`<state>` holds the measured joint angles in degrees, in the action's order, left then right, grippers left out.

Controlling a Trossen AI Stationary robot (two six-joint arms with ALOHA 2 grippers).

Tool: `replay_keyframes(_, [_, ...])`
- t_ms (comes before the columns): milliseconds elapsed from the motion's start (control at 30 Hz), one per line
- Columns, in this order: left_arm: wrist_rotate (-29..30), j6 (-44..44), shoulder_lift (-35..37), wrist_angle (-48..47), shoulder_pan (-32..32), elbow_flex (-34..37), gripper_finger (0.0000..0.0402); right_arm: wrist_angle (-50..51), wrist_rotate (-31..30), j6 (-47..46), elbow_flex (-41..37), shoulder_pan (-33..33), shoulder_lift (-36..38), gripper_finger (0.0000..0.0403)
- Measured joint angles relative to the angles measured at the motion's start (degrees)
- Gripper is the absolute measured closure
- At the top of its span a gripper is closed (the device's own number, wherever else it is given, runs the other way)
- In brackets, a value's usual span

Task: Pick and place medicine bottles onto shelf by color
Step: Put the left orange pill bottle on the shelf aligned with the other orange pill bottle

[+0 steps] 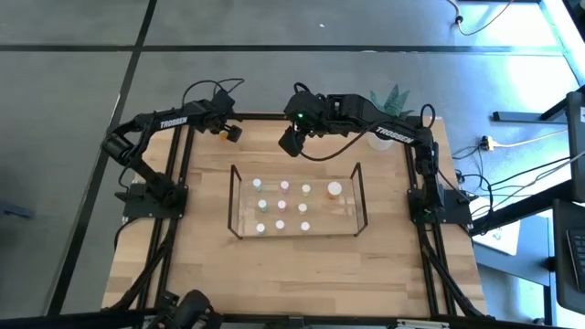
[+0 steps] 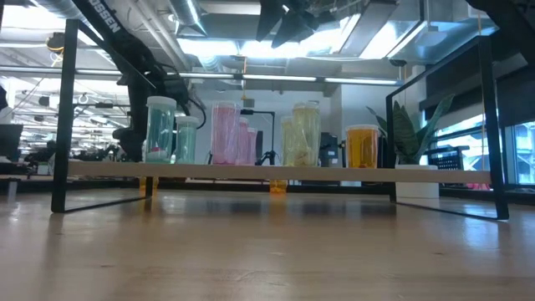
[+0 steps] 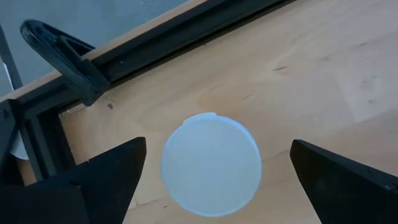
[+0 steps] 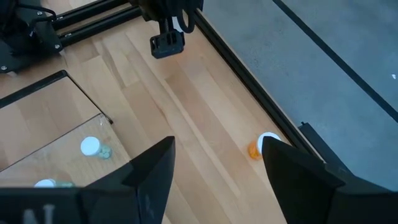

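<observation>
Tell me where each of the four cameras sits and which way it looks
High view: overhead, straight down on the table, the shelf and both arms.
Low view: table height, level across at bottles on the shelf; arm links above.
Left wrist view: over a white bottle cap, left gripper open around it.
Right wrist view: part-open right gripper held high, looking across at an orange bottle by the table's edge.
Shared: the right wrist view also shows the left gripper and the shelf.
</observation>
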<state>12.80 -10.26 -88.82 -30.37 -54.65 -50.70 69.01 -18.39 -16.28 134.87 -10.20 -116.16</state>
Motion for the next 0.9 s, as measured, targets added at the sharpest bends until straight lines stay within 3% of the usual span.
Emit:
replay_keyframes(400, [0.3,-0.2,-1.9,1.4,0.0,0.0,0.0023,0.0,0.0,0.1,0.0,0.0,0.0,0.0162])
replay_keyframes(900, [3.0,-1.3,-1.9,1.3,-0.1,0.0,0.0131,0.0,0.0,0.1,0.0,0.0,0.0,0.0162])
